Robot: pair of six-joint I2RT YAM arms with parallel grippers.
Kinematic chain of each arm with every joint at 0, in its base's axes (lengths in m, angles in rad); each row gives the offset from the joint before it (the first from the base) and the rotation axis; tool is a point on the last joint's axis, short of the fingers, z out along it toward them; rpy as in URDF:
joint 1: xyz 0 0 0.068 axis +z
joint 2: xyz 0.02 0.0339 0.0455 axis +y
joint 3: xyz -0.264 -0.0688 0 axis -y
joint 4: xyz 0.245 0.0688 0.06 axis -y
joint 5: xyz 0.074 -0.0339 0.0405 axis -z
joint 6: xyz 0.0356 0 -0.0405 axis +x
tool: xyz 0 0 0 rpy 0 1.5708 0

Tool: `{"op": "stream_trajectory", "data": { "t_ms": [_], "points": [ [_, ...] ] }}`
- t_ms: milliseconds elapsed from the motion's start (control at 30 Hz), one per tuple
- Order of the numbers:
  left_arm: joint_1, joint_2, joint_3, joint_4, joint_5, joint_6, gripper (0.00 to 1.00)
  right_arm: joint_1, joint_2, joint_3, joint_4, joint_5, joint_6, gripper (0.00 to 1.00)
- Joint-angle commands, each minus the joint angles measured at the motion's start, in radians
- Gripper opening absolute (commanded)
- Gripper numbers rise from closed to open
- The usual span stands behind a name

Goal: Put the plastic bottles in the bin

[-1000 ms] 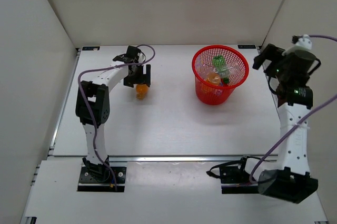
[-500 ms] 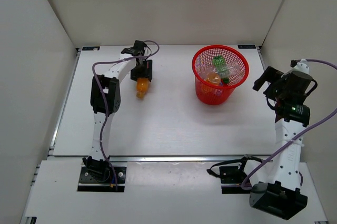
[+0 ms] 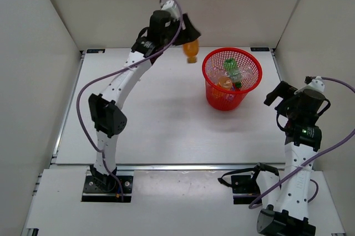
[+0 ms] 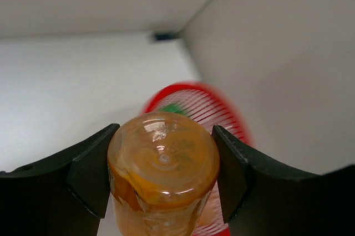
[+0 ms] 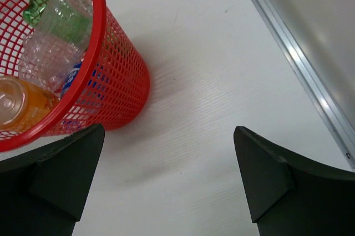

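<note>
We get bright, diffuse light, soft shadows on the desk (image 3: 166, 131); left wrist view blurs the bin (image 4: 224, 111), right wrist sharp.

The bin (image 3: 204, 68) opens upward, bottles (image 3: 230, 73) lying low inside with room above. Open table (image 3: 166, 119) spreads left and in front of it; the right gripper (image 3: 275, 96) stands near its right side, not touching
</note>
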Motion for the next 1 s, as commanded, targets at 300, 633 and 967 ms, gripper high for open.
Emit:
{"op": "stream_trajectory", "data": {
  "t_ms": [300, 633, 967],
  "points": [
    [-0.198, 0.219, 0.255, 0.339, 0.121, -0.273, 0.62, 0.093, -0.059, 0.008, 0.001, 0.06, 0.004, 0.99],
    [-0.235, 0.091, 0.191, 0.218, 0.121, -0.154, 0.99, 0.147, -0.076, 0.03, -0.015, 0.097, 0.03, 1.0],
    [-0.192, -0.313, -0.276, -0.197, -0.176, 0.095, 0.99, 0.26, -0.033, 0.089, -0.151, 0.311, 0.032, 0.99]
  ]
}}
